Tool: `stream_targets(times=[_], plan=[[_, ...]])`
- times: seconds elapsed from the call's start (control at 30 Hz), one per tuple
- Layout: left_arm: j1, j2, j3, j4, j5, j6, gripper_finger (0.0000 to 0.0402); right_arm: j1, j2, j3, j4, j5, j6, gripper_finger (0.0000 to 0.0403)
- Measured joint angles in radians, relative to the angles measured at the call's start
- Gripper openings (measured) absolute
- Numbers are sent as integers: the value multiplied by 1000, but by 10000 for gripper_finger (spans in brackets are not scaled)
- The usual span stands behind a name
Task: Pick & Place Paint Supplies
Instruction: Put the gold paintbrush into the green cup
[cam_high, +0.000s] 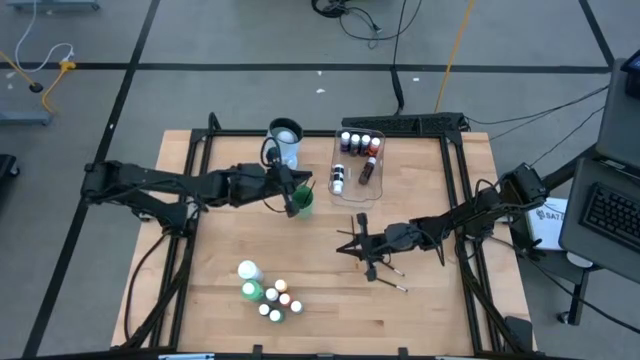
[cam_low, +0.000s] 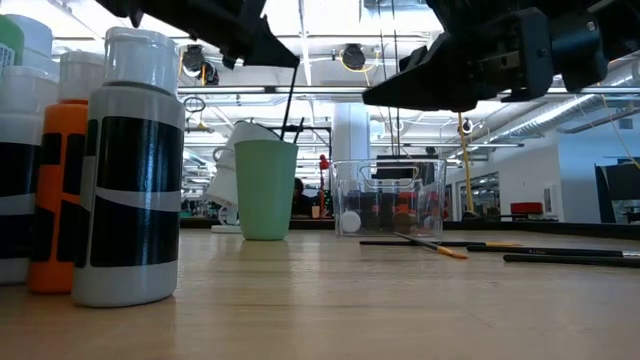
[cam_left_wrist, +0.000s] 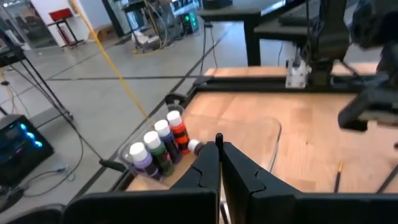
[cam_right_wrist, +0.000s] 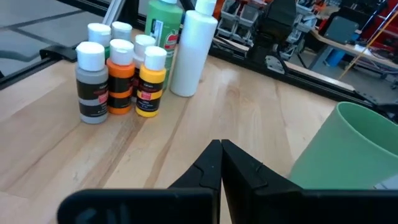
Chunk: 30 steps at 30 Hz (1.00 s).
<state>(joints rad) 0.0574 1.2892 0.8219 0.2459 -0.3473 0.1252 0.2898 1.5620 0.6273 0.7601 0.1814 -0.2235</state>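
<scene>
Left end effector (cam_high: 292, 203) pinching a brush (cam_low: 289, 100) over green cup (cam_high: 302, 201) at frame centre, release pending; right end effector (cam_high: 362, 246) pressed together above loose brushes (cam_high: 390, 281).

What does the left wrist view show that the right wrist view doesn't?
Only the left wrist view: the clear tub with small paint bottles standing in it, a brush lying on the table, and the shut left gripper.

Only the right wrist view: a loose cluster of small bottles on the table, the green bottle and white bottle behind them, the green cup, and the shut right gripper.

Both: the wooden table and a shut gripper.
</scene>
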Motion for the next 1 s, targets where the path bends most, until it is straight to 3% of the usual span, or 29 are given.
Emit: stream_targets(times=[0.37, 0.83, 1.0], plan=[[-1, 40, -43, -67, 10, -120, 0, 0, 0, -5, 7, 0, 6, 0], [1, 169, -114, 98, 6, -138, 1, 0, 0, -5, 21, 0, -47, 0], [2, 174, -113, 98, 6, -139, 31, 0, 0, -5, 5, 0, -28, 0]])
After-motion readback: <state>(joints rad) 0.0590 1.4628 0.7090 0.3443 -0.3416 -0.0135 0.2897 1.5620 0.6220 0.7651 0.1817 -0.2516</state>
